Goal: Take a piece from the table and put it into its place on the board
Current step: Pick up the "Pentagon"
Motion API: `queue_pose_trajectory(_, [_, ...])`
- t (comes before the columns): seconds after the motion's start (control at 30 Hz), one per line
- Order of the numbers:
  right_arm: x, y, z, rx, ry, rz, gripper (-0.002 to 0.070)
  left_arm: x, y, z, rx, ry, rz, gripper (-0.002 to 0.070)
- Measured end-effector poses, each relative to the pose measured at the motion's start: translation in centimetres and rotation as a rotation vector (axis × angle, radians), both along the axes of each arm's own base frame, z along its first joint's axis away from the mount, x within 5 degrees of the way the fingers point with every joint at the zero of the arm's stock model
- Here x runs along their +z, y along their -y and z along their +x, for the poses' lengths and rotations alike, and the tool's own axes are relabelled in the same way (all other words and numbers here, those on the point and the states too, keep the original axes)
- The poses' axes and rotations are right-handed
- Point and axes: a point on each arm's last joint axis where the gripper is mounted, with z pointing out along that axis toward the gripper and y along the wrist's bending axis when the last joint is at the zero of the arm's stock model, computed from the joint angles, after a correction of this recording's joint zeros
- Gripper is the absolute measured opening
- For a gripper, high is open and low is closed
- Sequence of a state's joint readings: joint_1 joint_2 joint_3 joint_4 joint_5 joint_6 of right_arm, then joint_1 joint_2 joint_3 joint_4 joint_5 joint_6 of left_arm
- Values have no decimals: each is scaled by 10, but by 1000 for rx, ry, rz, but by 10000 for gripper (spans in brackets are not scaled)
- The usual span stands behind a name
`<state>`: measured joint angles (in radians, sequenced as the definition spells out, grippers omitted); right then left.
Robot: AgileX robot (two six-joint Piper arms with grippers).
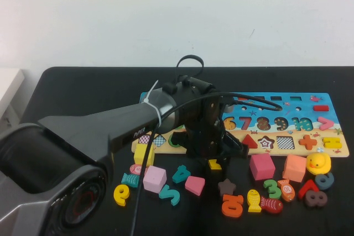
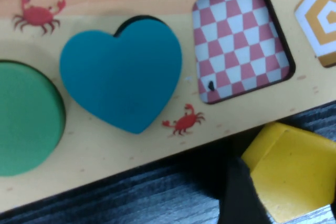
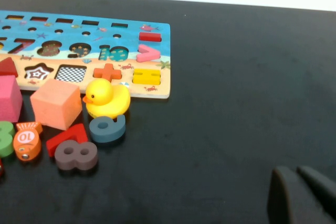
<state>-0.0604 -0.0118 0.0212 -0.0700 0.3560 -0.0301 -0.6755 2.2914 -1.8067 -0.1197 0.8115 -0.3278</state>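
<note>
The left arm [image 1: 110, 131] is a chunky dark grey shell with a white zip tie around it, plus black cables looping over the wrist. Both the left gripper [image 1: 214, 161] and right gripper [image 3: 302, 195] are matte black.

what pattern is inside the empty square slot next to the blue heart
Red and white checks in the square slot beside the blue heart, clearest in the left wrist view.

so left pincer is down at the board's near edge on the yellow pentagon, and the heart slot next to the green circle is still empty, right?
Not quite. The left wrist view shows the heart slot filled by a blue heart beside the green circle; the checkered slot is the empty one. The rest holds: left pincer at the board edge on the yellow pentagon. Right pincer sits off to the side.
</note>
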Motion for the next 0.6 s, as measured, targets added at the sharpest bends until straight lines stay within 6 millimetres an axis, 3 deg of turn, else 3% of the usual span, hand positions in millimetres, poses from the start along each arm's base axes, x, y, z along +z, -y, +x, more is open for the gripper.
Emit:
queue_pose_trajectory(0.2, [0,0,0,5,-1,-14,18,6,1,1,-17,2,0,316])
queue_pose_trajectory(0.47, [0,0,0,7,-2,-20,19,48,17,14,-62,134,-84,315])
queue_pose_trajectory(0.6, [0,0,0,7,-2,-20,19,56,20,18,-71,176,-109,315])
